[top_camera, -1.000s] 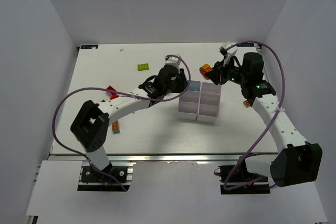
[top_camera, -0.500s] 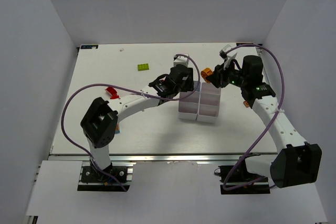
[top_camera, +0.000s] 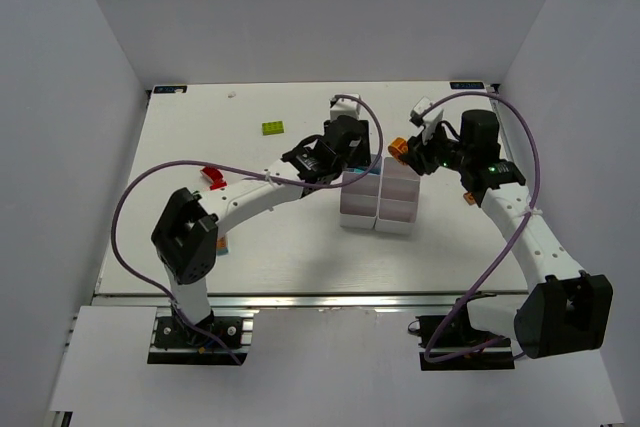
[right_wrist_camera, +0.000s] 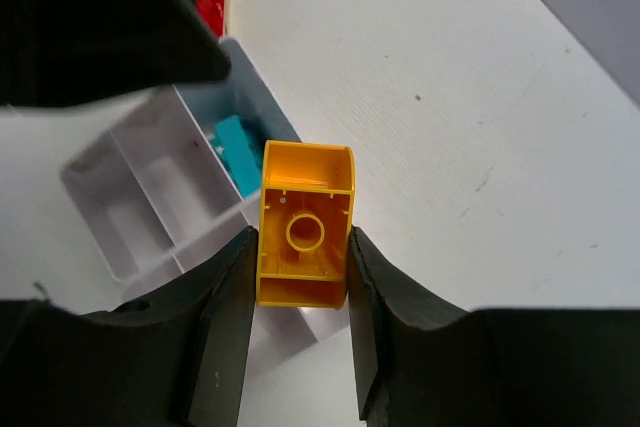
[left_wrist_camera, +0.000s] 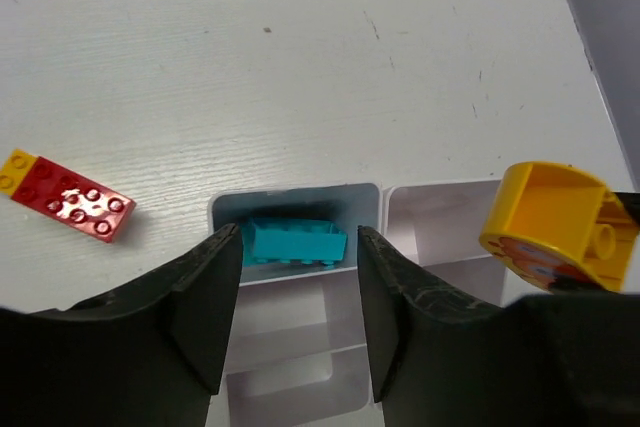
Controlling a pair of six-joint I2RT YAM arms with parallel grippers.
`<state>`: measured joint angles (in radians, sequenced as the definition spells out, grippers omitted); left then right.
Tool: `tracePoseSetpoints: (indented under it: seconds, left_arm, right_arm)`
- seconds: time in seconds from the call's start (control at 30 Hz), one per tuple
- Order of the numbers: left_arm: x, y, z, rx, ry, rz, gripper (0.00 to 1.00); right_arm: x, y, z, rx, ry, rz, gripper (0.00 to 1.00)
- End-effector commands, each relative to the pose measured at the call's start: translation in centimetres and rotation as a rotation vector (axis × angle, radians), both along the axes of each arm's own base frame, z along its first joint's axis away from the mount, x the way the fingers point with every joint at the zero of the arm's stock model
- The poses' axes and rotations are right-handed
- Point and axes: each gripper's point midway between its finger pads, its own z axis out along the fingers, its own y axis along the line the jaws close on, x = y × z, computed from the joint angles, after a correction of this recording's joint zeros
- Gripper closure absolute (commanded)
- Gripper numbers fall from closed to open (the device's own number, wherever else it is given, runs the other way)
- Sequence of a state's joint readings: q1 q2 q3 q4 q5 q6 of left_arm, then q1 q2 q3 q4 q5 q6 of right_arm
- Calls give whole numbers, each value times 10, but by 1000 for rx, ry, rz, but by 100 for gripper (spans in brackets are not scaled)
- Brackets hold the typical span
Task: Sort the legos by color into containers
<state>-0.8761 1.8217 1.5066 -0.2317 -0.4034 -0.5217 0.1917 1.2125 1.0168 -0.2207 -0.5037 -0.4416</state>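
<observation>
cyan lego [left_wrist_camera: 295,243] in bin [left_wrist_camera: 300,192] (L wrist), yellow lego [right_wrist_camera: 305,237] underside, R wrist

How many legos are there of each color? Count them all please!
lime green lego: 1
red legos: 2, this one at the far left, another beside the bins
cyan lego: 1, in a bin
orange legos: 3, one in the right fingers, one on the table at the right, one at the left
yellow lego: 1, stuck to the red one by the bins
Total: at least 8 clearly seen; some may be hidden.
</observation>
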Motion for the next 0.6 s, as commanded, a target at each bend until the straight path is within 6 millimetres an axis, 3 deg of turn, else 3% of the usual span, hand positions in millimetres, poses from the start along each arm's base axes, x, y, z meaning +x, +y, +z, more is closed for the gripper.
tracePoseSetpoints:
  seconds: [0.0,0.1,0.17,0.23,0.47,0.57]
  left_arm:
    - [-10,29,81,-86,-108,70,40]
    - [-20,49,86,-86,-101,109,31]
    - [-30,74,86,-95,-78,148,21]
    - [-36,95,81,-96,-47,181,2]
    - [-77,177,54,-154,50,343,2]
    - [-89,196,46,-169,74,404,2]
  right_arm:
    - [-4,-8,-7,-187,-133,130,100]
    - [-4,-9,-16,-225,-134,163,95]
    - [-3,-8,-24,-244,-122,190,93]
    - [0,-7,-29,-252,-109,205,93]
    - [4,-5,-44,-279,-87,244,87]
    - [7,-6,-49,-287,-77,247,80]
